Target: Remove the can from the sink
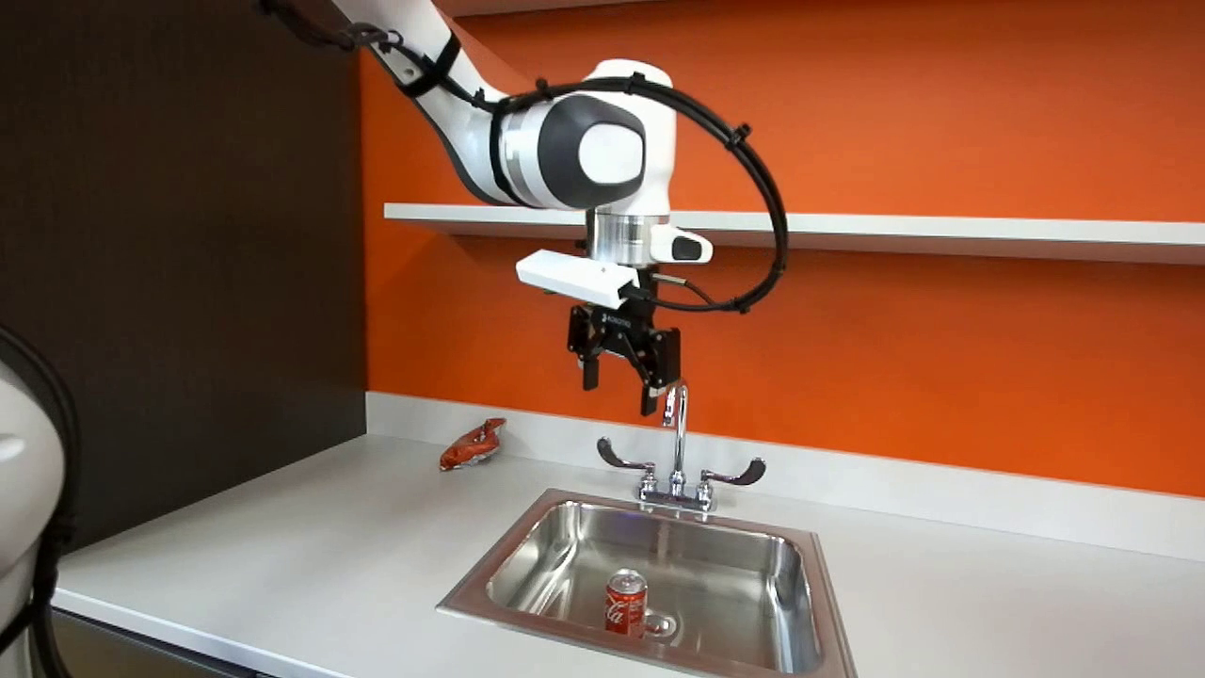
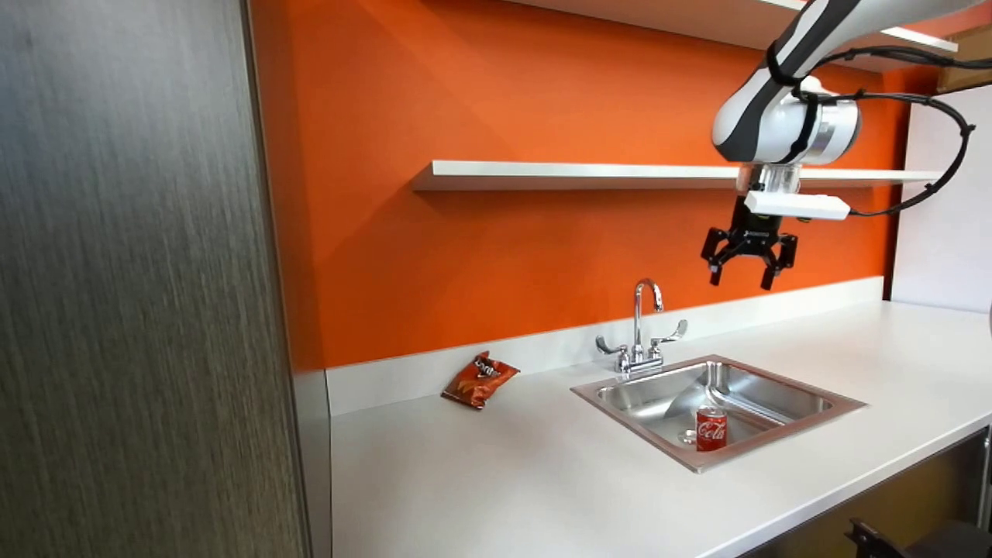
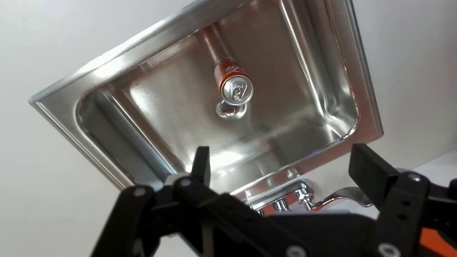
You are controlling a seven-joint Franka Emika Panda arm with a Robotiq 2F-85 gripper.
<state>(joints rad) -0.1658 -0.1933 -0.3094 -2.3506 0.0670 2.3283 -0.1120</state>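
Note:
The red can point(image 1: 626, 605) stands upright on the floor of the steel sink point(image 1: 715, 593), beside the drain. It also shows in an exterior view point(image 2: 711, 430), inside the sink point(image 2: 775, 434). In the wrist view the can point(image 3: 232, 76) shows its silvery top, and the sink point(image 3: 171, 107) fills much of the picture. My gripper point(image 1: 619, 388) is open and empty, high above the back of the sink near the faucet. It also shows open in an exterior view point(image 2: 742, 277). In the wrist view the gripper's fingers point(image 3: 280, 159) are wide apart, with the can beyond them.
A chrome two-handled faucet point(image 1: 678, 452) stands at the sink's back edge; it also shows in an exterior view point(image 2: 638, 325). A red-orange snack bag point(image 2: 479, 380) lies on the counter by the backsplash. A white shelf point(image 1: 894, 229) runs along the orange wall. A dark panel point(image 1: 188, 235) bounds one end.

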